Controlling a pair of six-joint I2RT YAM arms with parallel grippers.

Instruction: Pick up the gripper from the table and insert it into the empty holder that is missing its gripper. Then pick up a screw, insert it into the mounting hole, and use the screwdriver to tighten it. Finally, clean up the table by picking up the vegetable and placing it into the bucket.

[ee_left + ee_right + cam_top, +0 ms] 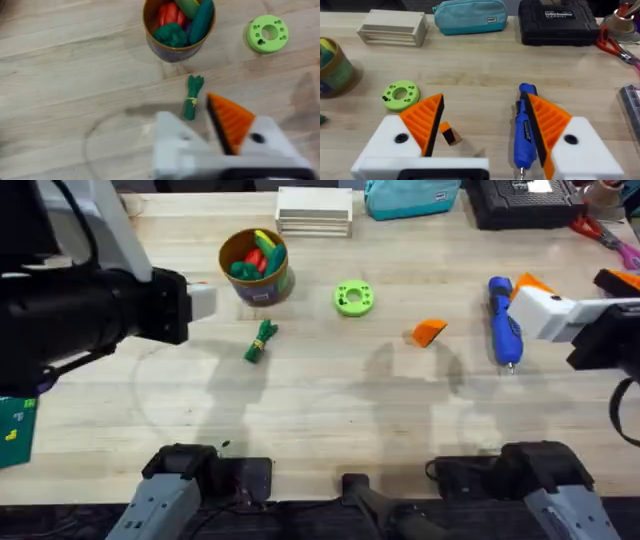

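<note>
Orange and ribbed, the small plastic wedge finger (429, 332) lies loose on the wooden tabletop (330, 410) between the flat green disc (352, 298) and the blue pen-shaped screwdriver (503, 322), and we judge it could skid or tip under a misaligned pinch. Our right end effector (482, 125) hovers spread and empty; the left end effector (200, 130) carries one pad beside its bare white holder (172, 145), so we cannot tell its state.

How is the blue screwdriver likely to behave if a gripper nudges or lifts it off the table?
The screwdriver lies flat and is cylindrical, so a sideways nudge would probably roll it. It looks rigid, likely lifting without bending. Its smooth round body may slip or pivot between the ribbed pads of the right gripper unless gripped near mid-length.
</note>
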